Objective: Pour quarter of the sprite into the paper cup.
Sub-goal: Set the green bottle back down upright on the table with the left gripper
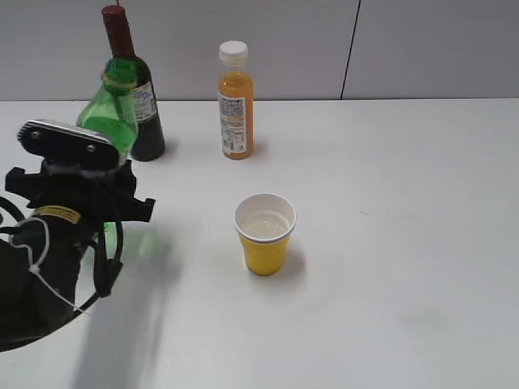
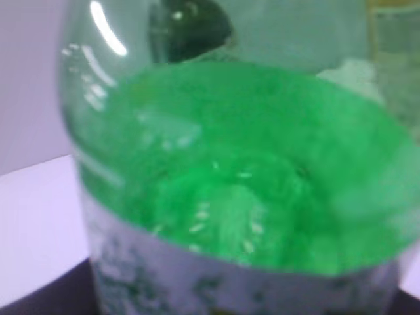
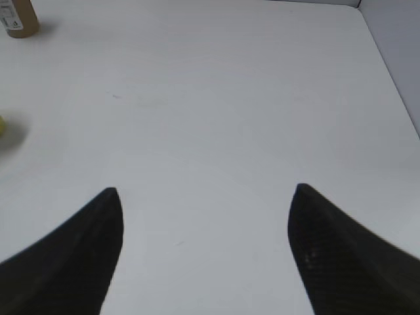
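The sprite, a translucent green bottle without a cap, is held tilted above the table at the left, its lower half hidden behind my left arm. It fills the left wrist view, green above a pale label. My left gripper is shut on the sprite; its fingers are mostly hidden. The yellow paper cup stands in the middle of the table, to the right of the bottle and apart from it, with some clear liquid inside. My right gripper is open and empty above bare table; it is out of the exterior view.
A dark wine bottle stands just behind the sprite. An orange juice bottle with a white cap stands at the back centre; its base shows in the right wrist view. The white table reaches a grey wall.
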